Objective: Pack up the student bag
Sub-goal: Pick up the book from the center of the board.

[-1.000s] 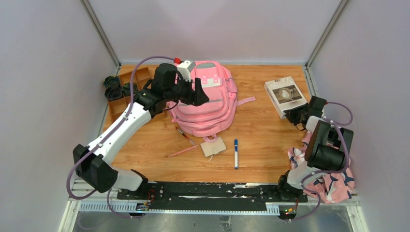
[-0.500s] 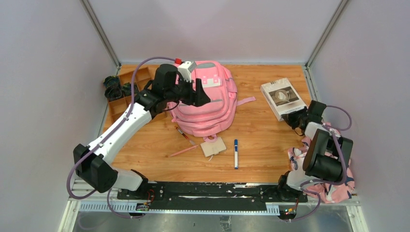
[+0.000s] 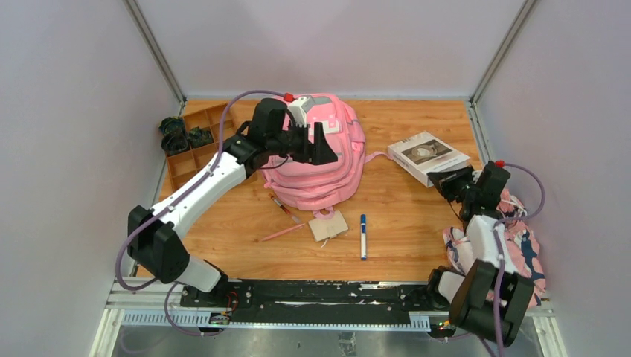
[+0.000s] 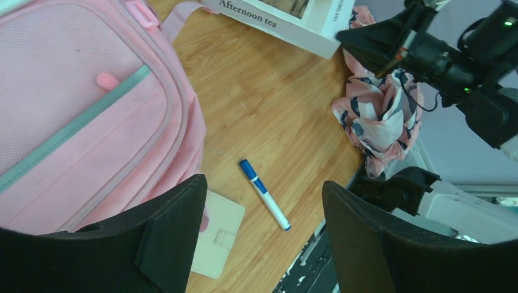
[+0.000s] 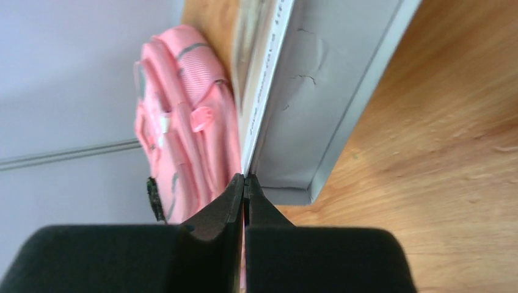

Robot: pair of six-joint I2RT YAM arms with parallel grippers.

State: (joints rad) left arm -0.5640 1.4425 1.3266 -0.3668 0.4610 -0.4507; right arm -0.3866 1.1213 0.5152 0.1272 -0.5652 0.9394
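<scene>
The pink student bag (image 3: 316, 160) lies flat at the back middle of the table; it also shows in the left wrist view (image 4: 73, 110) and the right wrist view (image 5: 183, 128). My left gripper (image 3: 321, 144) is open and empty, hovering over the bag's front. My right gripper (image 3: 445, 181) is shut on the near corner of a white book (image 3: 429, 155), pinching its thin cover edge (image 5: 244, 180). The book (image 5: 311, 104) is tilted up off the wood. It reads "Afternoon tea" in the left wrist view (image 4: 287, 18).
A blue marker (image 3: 363, 236), a small white wallet-like notebook (image 3: 328, 224), a pink pen (image 3: 282, 233) and a red pen (image 3: 283, 206) lie in front of the bag. A wooden divided tray (image 3: 195, 141) stands back left. A floral cloth (image 3: 513, 260) lies under the right arm.
My right arm has swung and drawn the book left and nearer, turning it. My left gripper has moved a little to the right over the bag.
</scene>
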